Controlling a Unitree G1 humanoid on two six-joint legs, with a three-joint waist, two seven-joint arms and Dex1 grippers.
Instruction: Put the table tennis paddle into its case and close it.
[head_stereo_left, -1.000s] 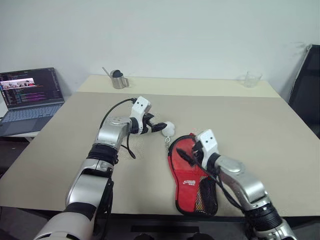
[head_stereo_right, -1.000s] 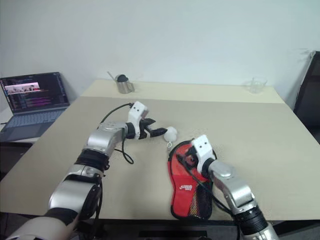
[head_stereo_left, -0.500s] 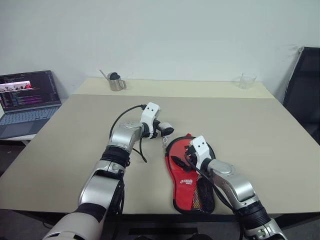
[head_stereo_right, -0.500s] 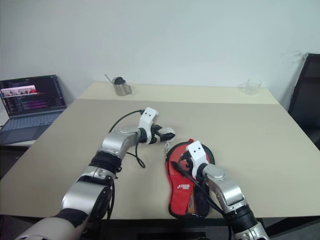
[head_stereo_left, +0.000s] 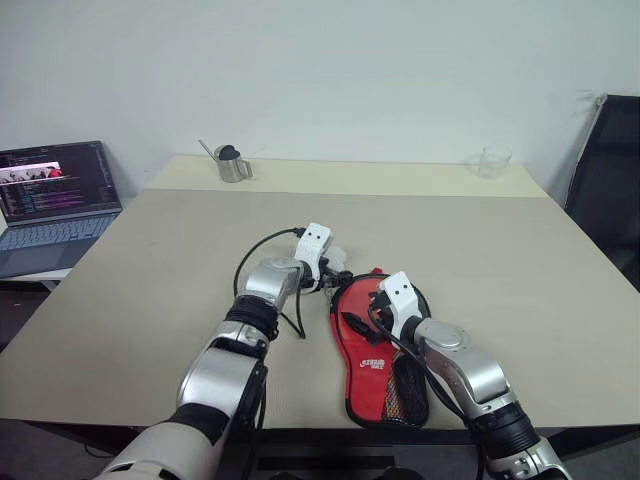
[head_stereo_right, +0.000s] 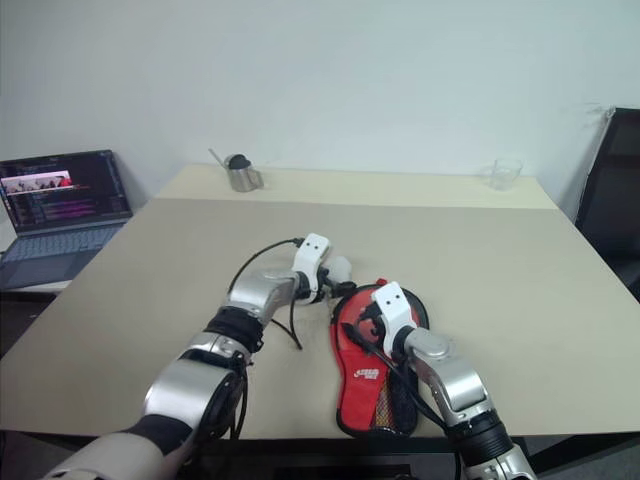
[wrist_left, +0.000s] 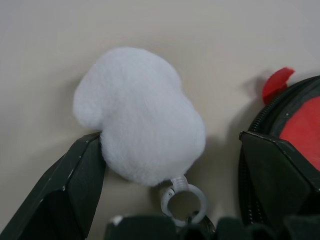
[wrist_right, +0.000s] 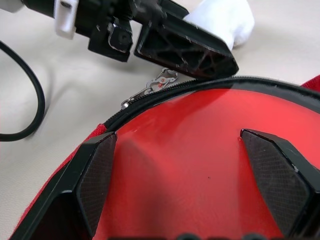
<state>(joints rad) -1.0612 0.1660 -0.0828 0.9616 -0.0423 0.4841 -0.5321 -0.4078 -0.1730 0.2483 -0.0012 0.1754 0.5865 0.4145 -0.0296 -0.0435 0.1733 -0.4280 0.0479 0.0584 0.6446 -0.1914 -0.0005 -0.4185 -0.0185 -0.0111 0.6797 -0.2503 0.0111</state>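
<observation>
Our left arm stretches forward over the middle of the scene, wrist angled toward the right, and our left gripper (head_stereo_right: 333, 283) points slightly downward with its black fingers (wrist_left: 75, 185) spread wide. Our right arm reaches in from the near right, angled left; our right gripper (wrist_right: 192, 172) is likewise spread wide, just nearer than the left one.

On the beige table (head_stereo_right: 520, 260), the red case (head_stereo_right: 372, 375) lies under the right gripper (head_stereo_right: 372, 322), the left gripper (head_stereo_right: 335, 280) at a white pom-pom (head_stereo_right: 340, 267) beside its far-left edge.
</observation>
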